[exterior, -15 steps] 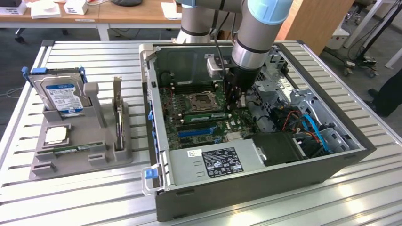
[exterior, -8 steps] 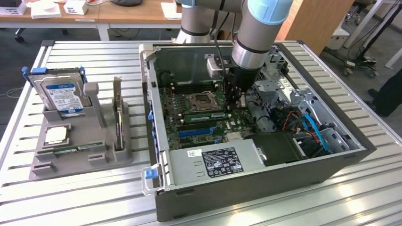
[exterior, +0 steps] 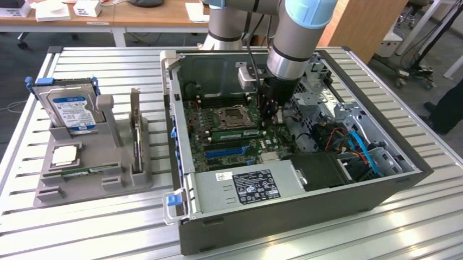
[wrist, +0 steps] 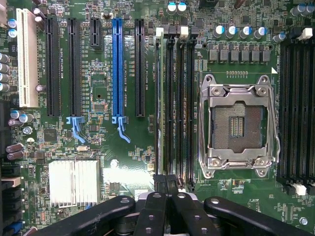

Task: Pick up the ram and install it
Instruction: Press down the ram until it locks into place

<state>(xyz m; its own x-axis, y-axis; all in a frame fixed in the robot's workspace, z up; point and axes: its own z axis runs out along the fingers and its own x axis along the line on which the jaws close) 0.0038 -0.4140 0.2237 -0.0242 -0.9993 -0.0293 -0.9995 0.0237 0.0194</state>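
Note:
The ram [wrist: 158,98] is a thin green stick seen edge-on, standing in the memory slot nearest the long PCI slots, beside the CPU socket [wrist: 239,125]. My gripper [wrist: 166,181] is shut, its black fingertips pressed together just above the near end of that stick and the slot beside it. Nothing shows between the fingers. In the exterior view my gripper [exterior: 269,119] reaches down into the open computer case [exterior: 289,216], next to the socket, and the ram [exterior: 235,132] lies as a green strip on the motherboard.
A grey parts holder [exterior: 94,179] on the exterior view's left carries a hard drive [exterior: 70,111], an upright card [exterior: 135,135] and a thin green stick [exterior: 87,172]. Case walls, cables [exterior: 354,143] and the power supply [exterior: 250,187] close in around the arm. A heatsink [wrist: 74,182] sits near the fingers.

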